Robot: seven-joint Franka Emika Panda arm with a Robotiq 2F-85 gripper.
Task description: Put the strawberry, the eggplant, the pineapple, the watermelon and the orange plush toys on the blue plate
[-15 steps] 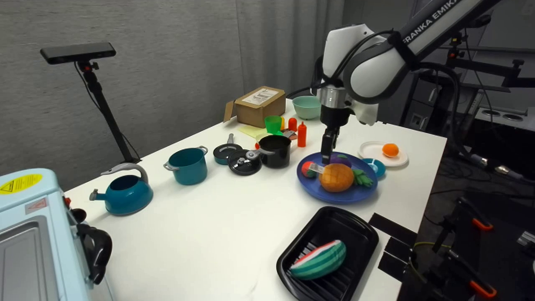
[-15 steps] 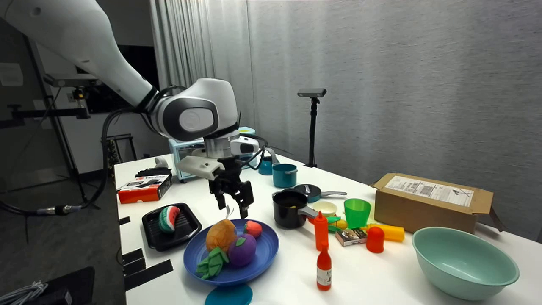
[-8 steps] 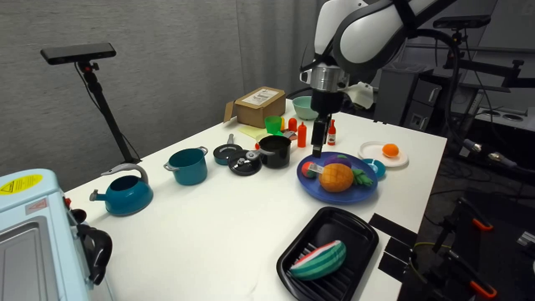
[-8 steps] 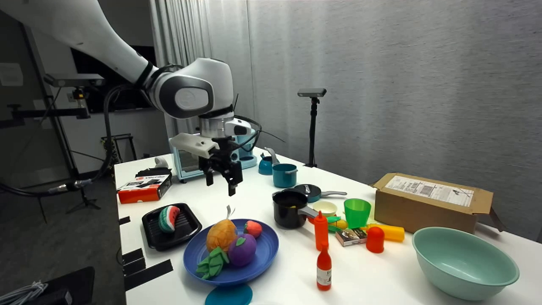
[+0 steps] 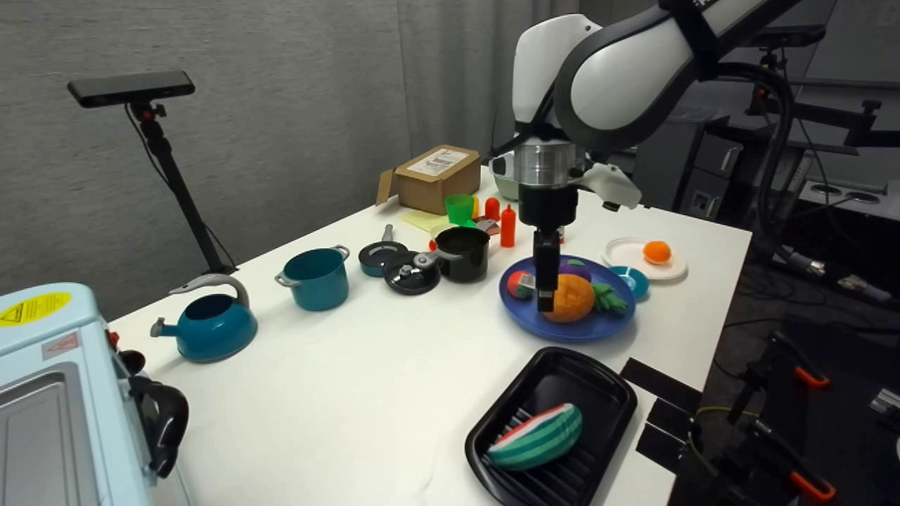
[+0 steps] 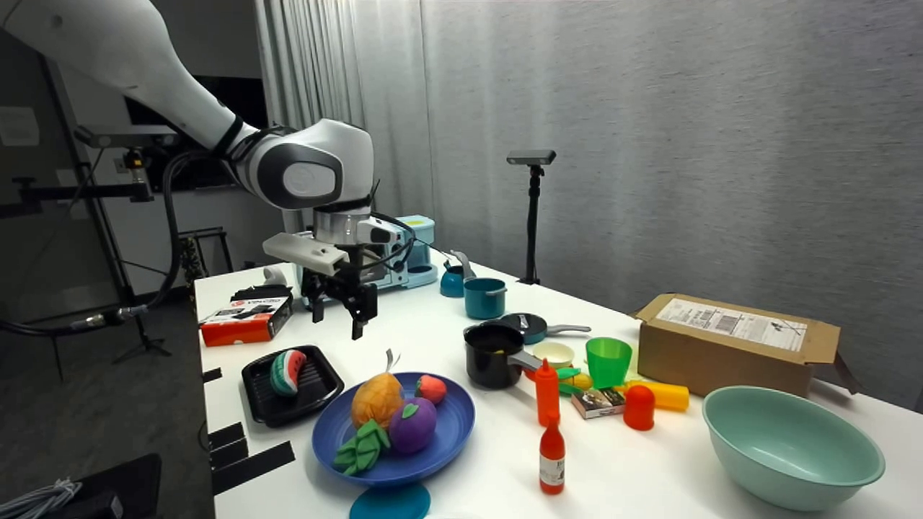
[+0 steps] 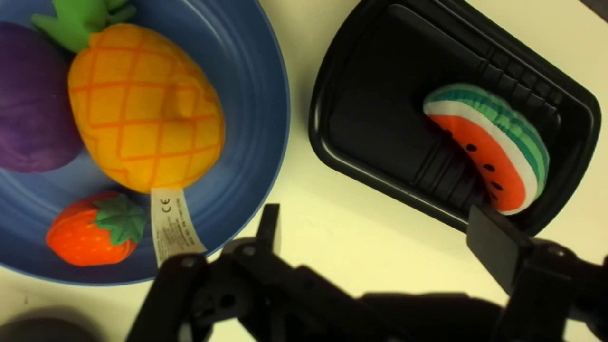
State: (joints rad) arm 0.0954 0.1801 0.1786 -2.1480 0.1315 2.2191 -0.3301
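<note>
While hung over the table, gripper: pointed down with jaws wide apart; overlapped, in the wrist view, the edge of the blue plate with one finger and the edge of the black tray with the other.
Watermelon: lay tilted in the black tray, in the half farther from the blue plate; showed a red face with dark seeds, a white band and a green rind.
Black tray: sat just beside the blue plate, with a narrow gap between.
Blue plate: carried pineapple, eggplant and strawberry.
Pineapple: lay right beside the eggplant; bore green leaves at one end and a white tag at the other.
Eggplant: rested on the blue plate, round and purple, with a green leaf; showed only in part in the wrist view.
Strawberry: lay close to the rim of the blue plate, with green leaves toward the white tag.
Orange: sat on the white plate, well apart from the gripper, as seen in an exterior view.
White plate: stood near the blue plate, with a teal disc between.
Black pot: stood near the blue plate, beside a black lid.
Teal pot and kettle: stood on the table, well apart from the blue plate.
Bowl: stood near the cardboard box.
</note>
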